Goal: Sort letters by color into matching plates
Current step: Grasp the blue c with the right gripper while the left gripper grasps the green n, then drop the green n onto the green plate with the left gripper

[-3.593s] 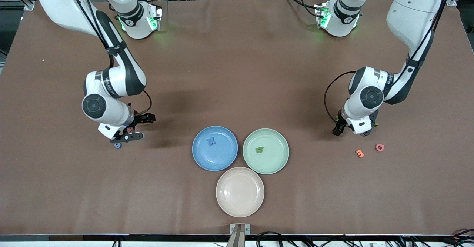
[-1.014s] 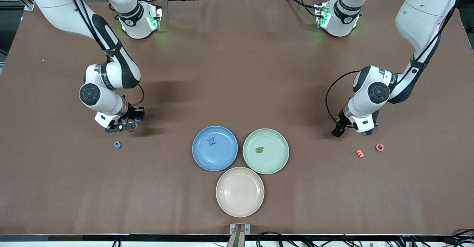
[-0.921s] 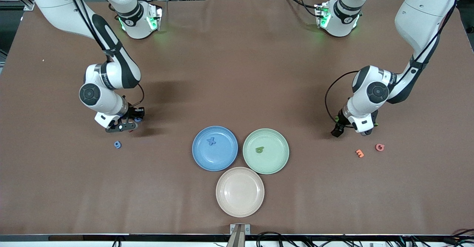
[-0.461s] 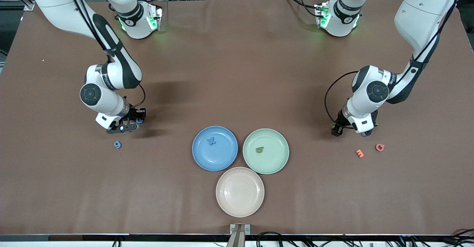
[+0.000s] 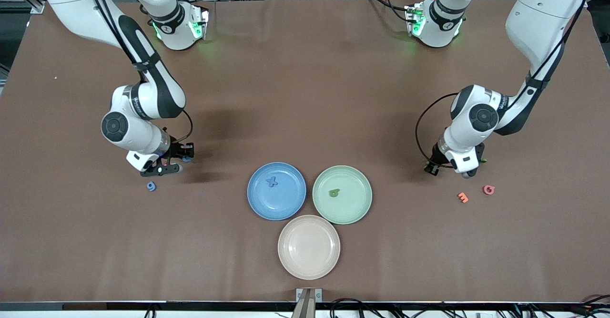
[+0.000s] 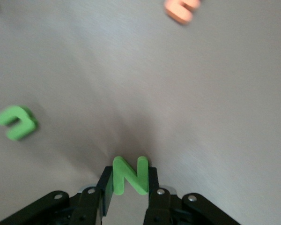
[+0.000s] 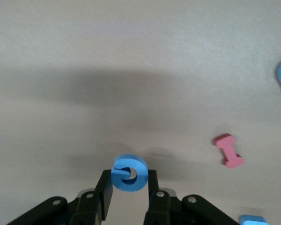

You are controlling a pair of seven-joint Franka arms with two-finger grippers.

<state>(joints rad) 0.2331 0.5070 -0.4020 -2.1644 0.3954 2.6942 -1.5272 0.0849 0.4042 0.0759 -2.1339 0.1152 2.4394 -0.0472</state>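
The right pincer (image 7: 129, 187) hangs just above the surface (image 5: 305, 94) toward the right arm's end, clamped on a round blue letter (image 7: 129, 173) that sits between its fingertips, its flat face turned up to the wrist camera. A red I-shaped letter (image 7: 229, 150) lies flat near it, long axis slanted. A blue 9 (image 5: 151, 186) lies just beside the pincer, nearer to the front camera.

The left pincer (image 6: 130, 187) is low over the surface toward the left arm's end, gripping a green N (image 6: 129, 175) by its two outer strokes, so the letter stands straight out from the fingertips. A second green letter (image 6: 16, 123) lies flat nearby. An orange letter (image 5: 462, 197) and a pink one (image 5: 488, 189) lie nearer to the front camera than this pincer.

The blue plate (image 5: 286, 208) carries a blue X (image 5: 271, 181). Beside it, not quite touching, the green plate (image 5: 352, 213) carries one green letter (image 5: 334, 193). The beige plate (image 5: 309, 265) lies nearer to the front camera than both.
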